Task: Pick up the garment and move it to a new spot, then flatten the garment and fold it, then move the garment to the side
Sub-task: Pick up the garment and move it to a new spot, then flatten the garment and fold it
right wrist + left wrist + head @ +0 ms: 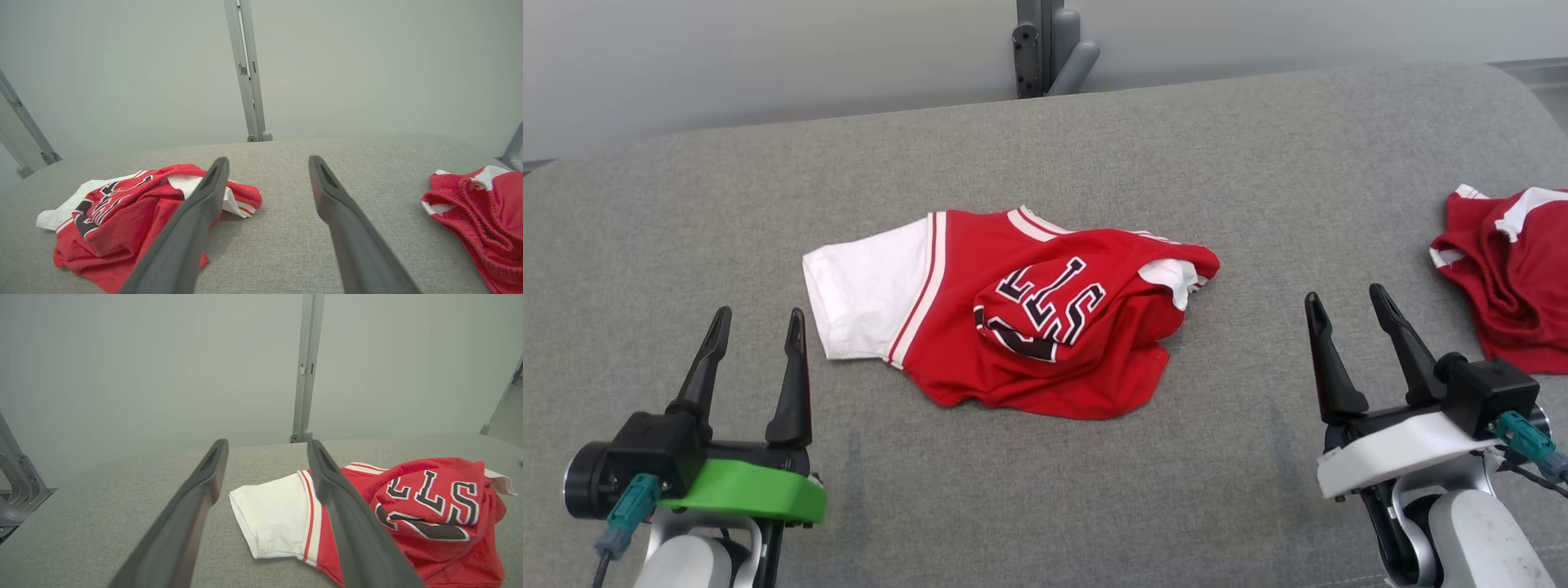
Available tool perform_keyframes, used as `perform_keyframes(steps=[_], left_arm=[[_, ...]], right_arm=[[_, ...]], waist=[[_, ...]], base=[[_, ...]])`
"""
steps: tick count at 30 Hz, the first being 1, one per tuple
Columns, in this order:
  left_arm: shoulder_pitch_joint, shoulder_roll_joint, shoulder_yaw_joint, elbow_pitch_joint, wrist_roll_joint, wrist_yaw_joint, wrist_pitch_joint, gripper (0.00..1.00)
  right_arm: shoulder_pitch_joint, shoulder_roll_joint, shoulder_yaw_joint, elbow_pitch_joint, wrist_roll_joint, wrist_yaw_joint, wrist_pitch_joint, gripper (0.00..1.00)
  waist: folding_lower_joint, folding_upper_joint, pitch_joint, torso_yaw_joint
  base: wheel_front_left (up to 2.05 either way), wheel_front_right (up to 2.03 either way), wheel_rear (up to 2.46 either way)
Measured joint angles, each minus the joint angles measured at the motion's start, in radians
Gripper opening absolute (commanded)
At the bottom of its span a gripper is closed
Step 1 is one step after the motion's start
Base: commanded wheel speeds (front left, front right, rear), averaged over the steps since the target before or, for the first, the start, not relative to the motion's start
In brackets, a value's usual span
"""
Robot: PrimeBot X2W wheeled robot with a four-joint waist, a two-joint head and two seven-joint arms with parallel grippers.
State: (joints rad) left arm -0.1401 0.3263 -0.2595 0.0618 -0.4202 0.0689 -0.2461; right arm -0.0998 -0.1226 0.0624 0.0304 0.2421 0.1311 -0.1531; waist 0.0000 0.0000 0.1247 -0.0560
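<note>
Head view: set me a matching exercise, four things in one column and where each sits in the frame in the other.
Things:
1. jersey
2. second garment
3. left gripper
4. right gripper

Places:
A. lower right, open
B. centre, crumpled, black letters showing
C. lower left, open
D. right edge, partly cut off

Pairs: 1-B, 2-D, 3-C, 4-A

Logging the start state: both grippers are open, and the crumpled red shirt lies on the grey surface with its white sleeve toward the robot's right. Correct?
One slip: the head view shows the white sleeve of the red shirt pointing toward the robot's left. The left gripper and right gripper are indeed open.
</note>
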Motion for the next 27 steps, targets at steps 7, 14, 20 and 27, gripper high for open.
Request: perform_keyframes(steps=[7, 14, 20, 27], left_arm=[[0.058, 0.005, -0.001, -0.030, -0.008, 0.020, 0.017, 1.00], [0.100, 0.007, -0.008, -0.052, -0.016, 0.029, 0.034, 1.00], [0.113, 0.012, -0.011, -0.062, -0.020, 0.034, 0.042, 1.00], [0.125, 0.016, -0.012, -0.068, -0.025, 0.043, 0.049, 1.00]], right_arm=[[0.038, 0.002, 0.001, -0.006, -0.003, 0.000, 0.011, 1.00], [0.065, 0.005, 0.002, -0.014, -0.004, 0.000, 0.022, 1.00], [0.080, 0.008, 0.000, -0.022, -0.007, 0.000, 0.035, 1.00], [0.091, 0.014, -0.001, -0.029, -0.008, 0.000, 0.038, 1.00]], waist=[[0.0000, 0.0000, -0.048, 0.000], [0.0000, 0.0000, -0.084, -0.001], [0.0000, 0.0000, -0.102, 0.000], [0.0000, 0.0000, -0.106, 0.003]], base=[[0.00, 0.00, 0.00], [0.00, 0.00, 0.00], [0.00, 0.00, 0.00], [0.00, 0.00, 0.00]])
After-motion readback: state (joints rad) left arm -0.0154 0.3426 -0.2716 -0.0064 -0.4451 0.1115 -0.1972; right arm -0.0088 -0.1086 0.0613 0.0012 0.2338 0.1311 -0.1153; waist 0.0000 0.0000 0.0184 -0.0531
